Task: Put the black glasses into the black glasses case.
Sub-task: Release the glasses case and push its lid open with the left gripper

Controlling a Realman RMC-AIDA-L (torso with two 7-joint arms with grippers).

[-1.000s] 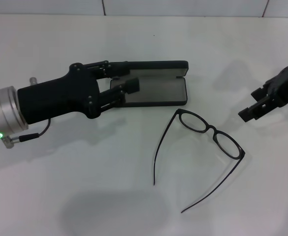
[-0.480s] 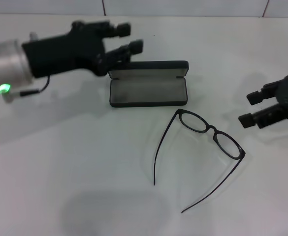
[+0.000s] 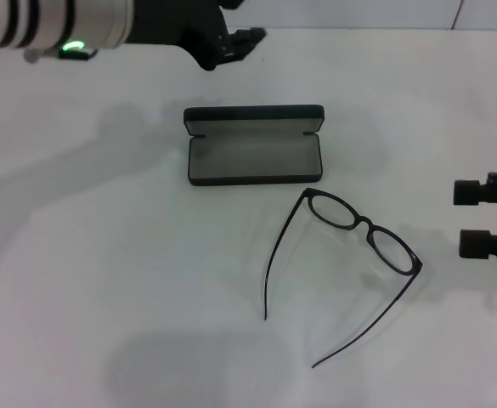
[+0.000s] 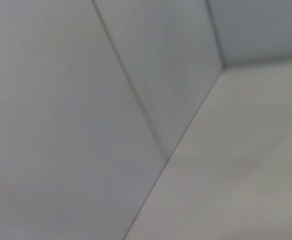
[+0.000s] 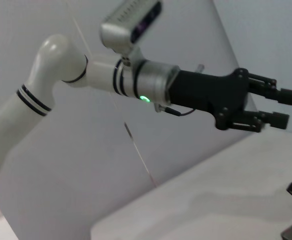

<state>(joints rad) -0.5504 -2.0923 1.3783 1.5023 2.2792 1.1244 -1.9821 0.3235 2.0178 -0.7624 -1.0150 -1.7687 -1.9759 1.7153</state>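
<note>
The thin black glasses point(image 3: 363, 228) lie unfolded on the white table point(image 3: 104, 280), just beside the open black hard case with grey lining point(image 3: 254, 145). Left gripper point(image 5: 283, 108) is raised behind the case and right gripper point(image 3: 469, 218) waits beside the glasses, both with fingers apart

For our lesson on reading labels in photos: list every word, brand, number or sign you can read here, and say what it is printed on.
None can be read.
The black glasses case: lies open, grey lining showing; no lettering can be seen.
The black glasses: no marking shows on the frame.
Left gripper: no text; the arm behind it shows only a green light.
Right gripper: no text.
The white table: no writing.
</note>
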